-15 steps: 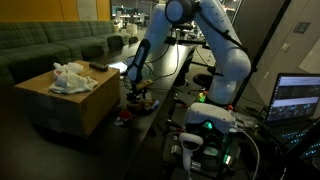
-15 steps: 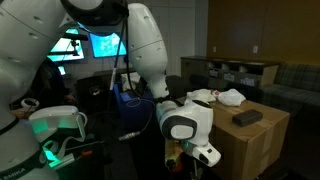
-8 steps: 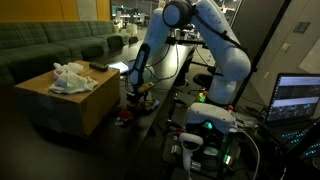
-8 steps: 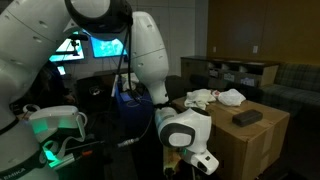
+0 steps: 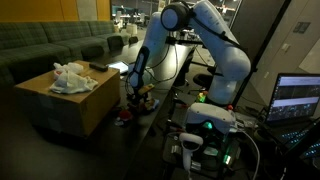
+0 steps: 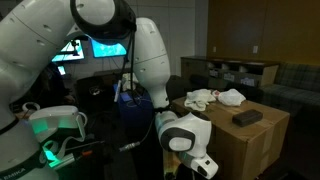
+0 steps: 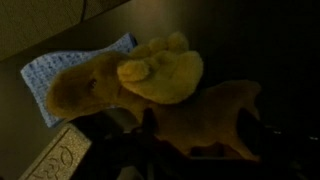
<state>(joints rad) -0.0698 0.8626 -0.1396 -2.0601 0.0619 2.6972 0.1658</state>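
A yellow plush toy lies on a dark tabletop, partly over a light blue cloth. My gripper sits low over the toy's lower part. Its two dark fingers stand apart on either side of the plush, open, and I cannot tell whether they touch it. In an exterior view the gripper points down at the small coloured heap on the black table. Elsewhere the arm's own wrist joint hides the toy.
A cardboard box on the table carries crumpled white cloth and a black remote. A green sofa stands behind. A lit laptop and a green-glowing device sit near the robot's base.
The arm has sunk a little lower over the toy. The box and the things on it have not moved.
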